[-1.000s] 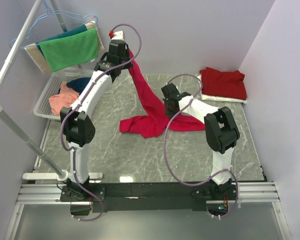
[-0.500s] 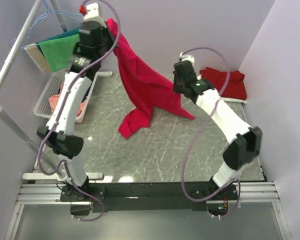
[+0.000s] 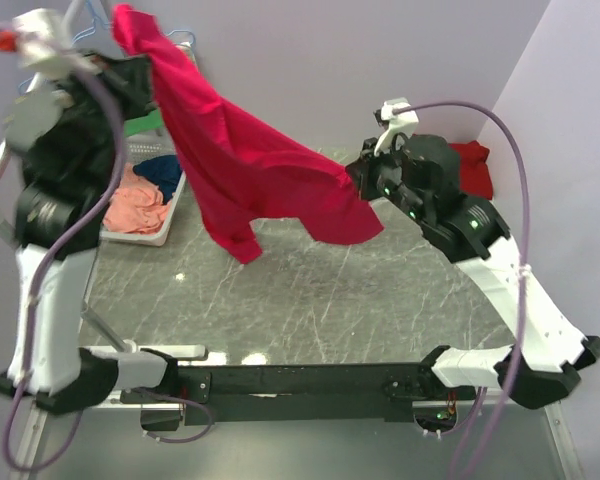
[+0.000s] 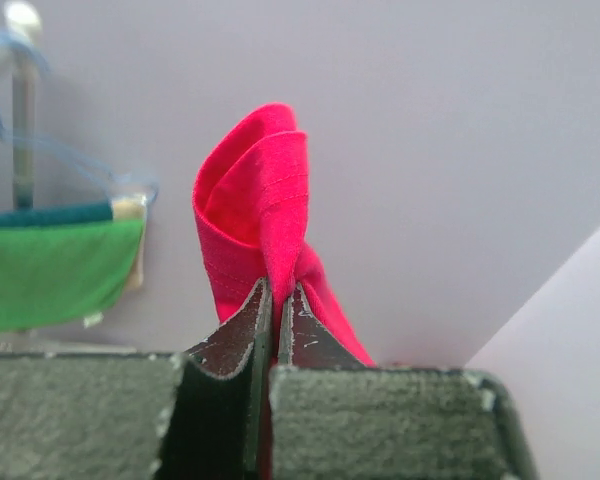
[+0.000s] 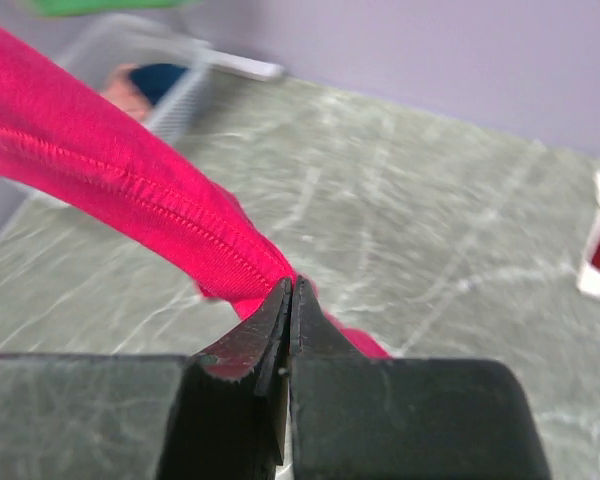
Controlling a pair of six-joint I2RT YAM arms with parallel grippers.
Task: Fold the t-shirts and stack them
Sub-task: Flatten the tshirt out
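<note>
Two claws are clamped on your pinkish-red t-shirt: the left gripper nips a rolled, stitched hem high by the wall, and the right gripper bites a seamed edge lower down. You see soft matte cotton hanging clear of the veined marble table, its long axis slanting from upper left down to the right, with a loose fold drooping below.
</note>
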